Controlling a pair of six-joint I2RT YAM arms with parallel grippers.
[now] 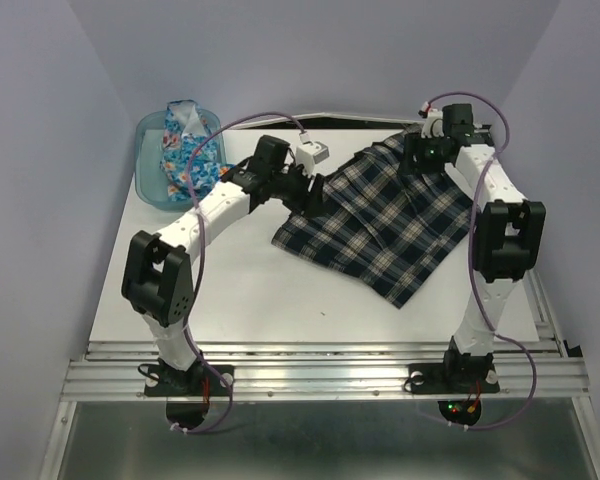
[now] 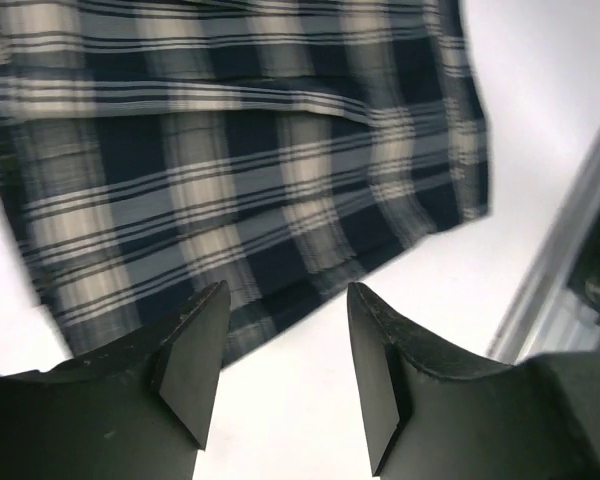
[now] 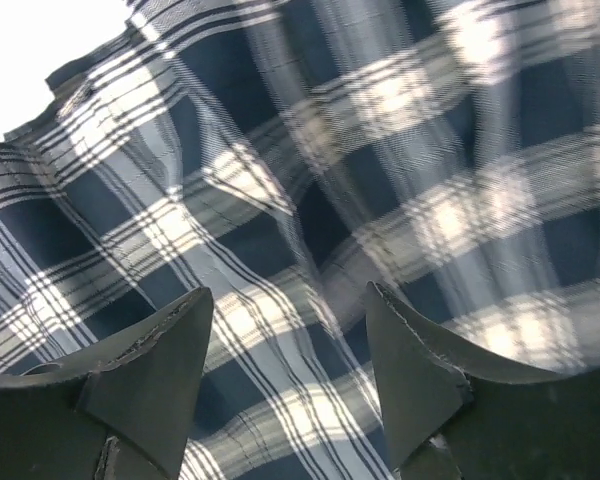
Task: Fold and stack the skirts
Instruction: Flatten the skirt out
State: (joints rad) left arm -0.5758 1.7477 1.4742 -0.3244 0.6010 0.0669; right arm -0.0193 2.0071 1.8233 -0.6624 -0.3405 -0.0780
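My tools over the plaid skirt (image 1: 380, 225), spread on the table (image 1: 230, 290)
My left gripper (image 2: 287, 290) and right gripper (image 3: 290, 292) both gape, seemingly empty in these blurred views; flowered skirt (image 1: 185, 155) in the bin (image 1: 145, 172).

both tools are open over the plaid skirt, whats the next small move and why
The plaid skirt lies spread out, unfolded; the left tool and right tool hang open above its far side, gripping nothing. So probably lower both onto the cloth and close, since a grasp seems needed before any fold.
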